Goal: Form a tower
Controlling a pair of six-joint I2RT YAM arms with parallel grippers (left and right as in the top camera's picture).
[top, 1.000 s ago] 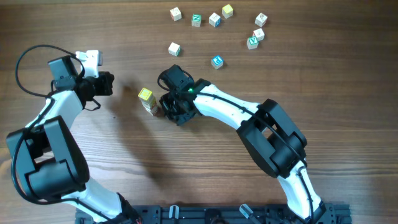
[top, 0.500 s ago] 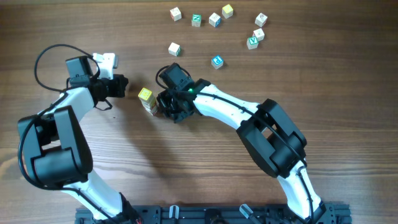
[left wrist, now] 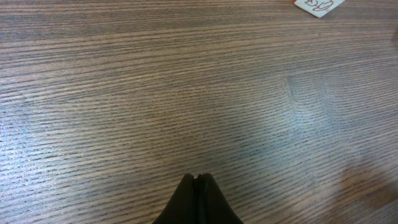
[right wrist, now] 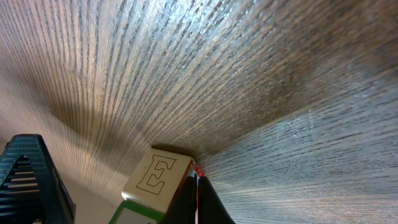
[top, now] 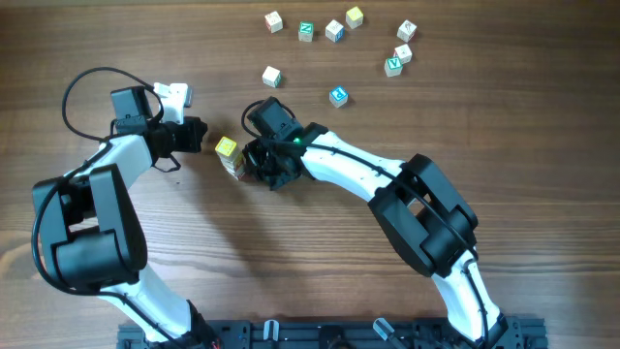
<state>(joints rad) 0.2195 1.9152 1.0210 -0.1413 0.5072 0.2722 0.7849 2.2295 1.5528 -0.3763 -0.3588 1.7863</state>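
tower (top: 230, 152) lower cubes mostly hidden under yellow top from overhead, top cut off in right wrist cam, white red-marked bit (left wrist: 318, 4) clipped by top edge in left wrist cam, can't ID

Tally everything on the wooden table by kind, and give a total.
Loose small wooden letter cubes: 9
Slim tower of stacked wooden letter cubes, yellow on top: 1
Black-and-white robot arms: 2
Total: 12
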